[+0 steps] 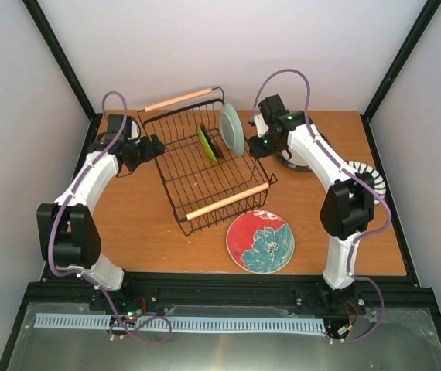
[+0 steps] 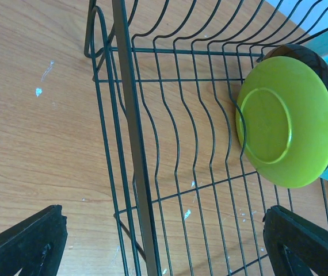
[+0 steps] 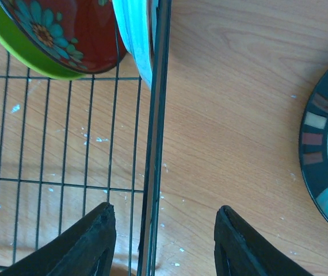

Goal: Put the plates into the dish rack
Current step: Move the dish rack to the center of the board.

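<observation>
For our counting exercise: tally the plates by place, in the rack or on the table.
In the dish rack: 3 (mint green, lime green, dark red floral)
On the table: 3 (red flowered, black-rimmed, striped)
Total: 6 plates

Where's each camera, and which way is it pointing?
Top external: above, behind the bases, overlooking the table; left arm and right arm show.
Left wrist: looks down at the dish rack and lime green plate; left gripper below.
Right wrist: looks down the rack's side wall; right gripper straddles it.
Wrist views share that plate.
</observation>
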